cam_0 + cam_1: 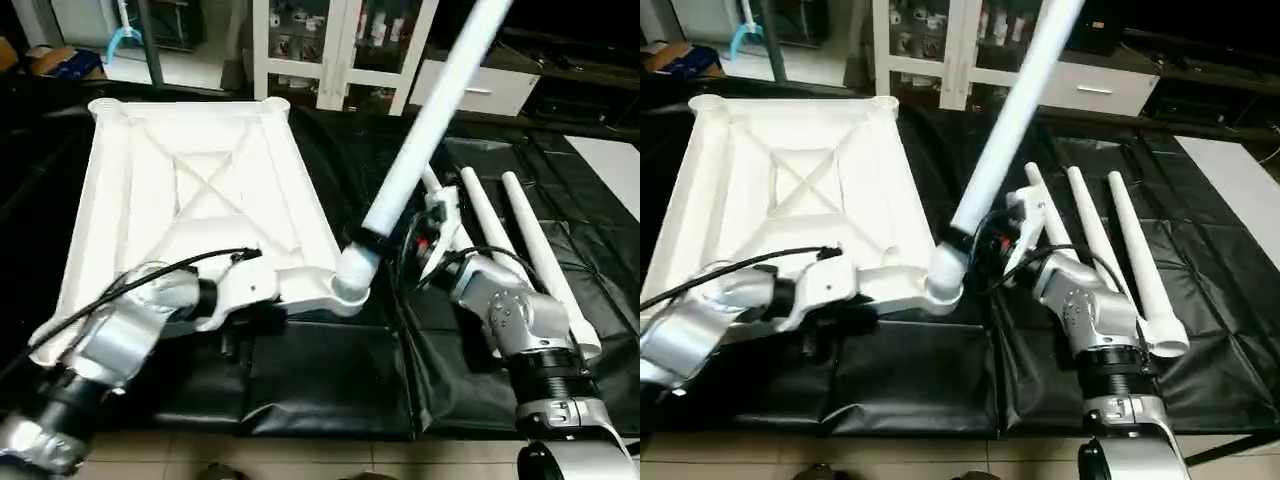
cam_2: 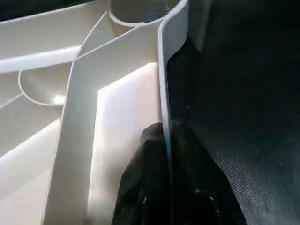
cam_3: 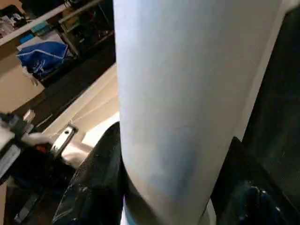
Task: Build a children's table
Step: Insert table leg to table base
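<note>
Right gripper [image 3: 164,187] clamped round leg [image 1: 425,125], foot in near corner socket [image 1: 350,285], shaft leaning up and away. Left gripper [image 2: 168,187] pinched on tabletop [image 1: 200,170] rim beside socket. Spare legs [image 1: 525,245] alongside right arm.

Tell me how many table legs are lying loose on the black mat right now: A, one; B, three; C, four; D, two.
B: three loose legs lie side by side on the black mat, while a fourth leg is held by the right gripper at the tabletop's corner socket.
</note>
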Robot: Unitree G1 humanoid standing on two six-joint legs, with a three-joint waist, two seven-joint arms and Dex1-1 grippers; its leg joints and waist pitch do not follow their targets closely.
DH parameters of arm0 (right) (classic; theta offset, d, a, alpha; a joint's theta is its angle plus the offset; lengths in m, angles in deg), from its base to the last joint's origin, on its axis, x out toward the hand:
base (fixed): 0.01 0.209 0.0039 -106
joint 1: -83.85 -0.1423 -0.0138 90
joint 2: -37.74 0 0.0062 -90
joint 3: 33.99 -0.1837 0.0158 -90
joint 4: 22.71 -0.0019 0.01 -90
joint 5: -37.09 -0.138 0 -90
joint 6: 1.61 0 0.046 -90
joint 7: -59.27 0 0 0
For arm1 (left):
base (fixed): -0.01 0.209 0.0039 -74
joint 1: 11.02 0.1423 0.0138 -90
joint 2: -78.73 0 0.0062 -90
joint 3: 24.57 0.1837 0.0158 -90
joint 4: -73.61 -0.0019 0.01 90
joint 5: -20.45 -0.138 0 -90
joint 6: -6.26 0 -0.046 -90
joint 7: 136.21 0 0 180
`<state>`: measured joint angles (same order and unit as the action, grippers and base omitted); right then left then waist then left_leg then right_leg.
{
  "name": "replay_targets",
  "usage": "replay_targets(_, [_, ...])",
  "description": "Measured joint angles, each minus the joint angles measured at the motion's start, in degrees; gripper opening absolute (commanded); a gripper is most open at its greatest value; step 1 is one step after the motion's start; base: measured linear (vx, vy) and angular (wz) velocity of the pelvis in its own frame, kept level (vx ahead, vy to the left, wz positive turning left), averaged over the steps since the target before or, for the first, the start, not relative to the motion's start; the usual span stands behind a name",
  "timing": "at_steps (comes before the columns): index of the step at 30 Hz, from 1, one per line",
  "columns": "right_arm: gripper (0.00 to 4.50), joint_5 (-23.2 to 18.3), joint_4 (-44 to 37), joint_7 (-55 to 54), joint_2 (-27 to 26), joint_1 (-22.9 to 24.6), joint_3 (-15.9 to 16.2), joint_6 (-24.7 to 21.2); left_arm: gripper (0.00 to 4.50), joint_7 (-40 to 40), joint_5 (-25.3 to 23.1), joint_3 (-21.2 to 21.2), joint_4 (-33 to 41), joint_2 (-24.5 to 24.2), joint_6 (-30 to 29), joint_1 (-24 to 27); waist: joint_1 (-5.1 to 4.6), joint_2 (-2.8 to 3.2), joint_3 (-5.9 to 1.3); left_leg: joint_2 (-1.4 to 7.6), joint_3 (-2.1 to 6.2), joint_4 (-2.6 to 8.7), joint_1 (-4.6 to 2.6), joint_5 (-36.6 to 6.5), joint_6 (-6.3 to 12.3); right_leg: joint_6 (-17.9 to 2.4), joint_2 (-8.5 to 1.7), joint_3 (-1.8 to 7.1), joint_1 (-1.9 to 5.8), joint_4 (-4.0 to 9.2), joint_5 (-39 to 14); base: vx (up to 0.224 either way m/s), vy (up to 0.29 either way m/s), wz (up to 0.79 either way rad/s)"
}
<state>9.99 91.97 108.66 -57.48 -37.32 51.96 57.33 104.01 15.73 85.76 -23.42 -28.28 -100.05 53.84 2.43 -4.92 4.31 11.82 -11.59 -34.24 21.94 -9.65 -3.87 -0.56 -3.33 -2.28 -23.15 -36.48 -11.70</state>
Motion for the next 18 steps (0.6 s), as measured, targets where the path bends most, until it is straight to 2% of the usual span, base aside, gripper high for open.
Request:
replay_targets(6, [1.87,0.10,3.40,1.79,0.52,-0.94,0.08,-0.65,0.00,0.26,0.14,-0.05,0.17,0.42,-2.13,-0.20,0.08,0.03,-0.03,0.00,0.00,0.00,-0.02,0.00,0.00,0.00,0.00,-0.01,0.01,0.00,0.00,0.000,0.000,0.00])
replay_targets(13, [1.87,0.91,9.86,1.78,0.53,-3.23,0.04,2.61,0.00,1.04,0.15,0.17,1.97,0.23,-2.75,0.57,0.17,0.01,-0.03,0.00,-0.03,0.02,0.06,-0.03,0.06,0.02,0.00,-0.01,0.01,0.20,-0.02,0.000,0.000,0.00])
replay_targets(18, [1.87,1.99,12.22,2.32,0.29,-4.51,0.23,3.84,0.00,0.98,0.14,0.08,2.07,0.10,-3.06,0.67,-0.11,-0.06,-0.02,0.01,-0.04,0.02,0.05,-0.03,0.07,0.02,-0.01,-0.01,0.02,0.20,-0.01,0.000,0.000,0.00])
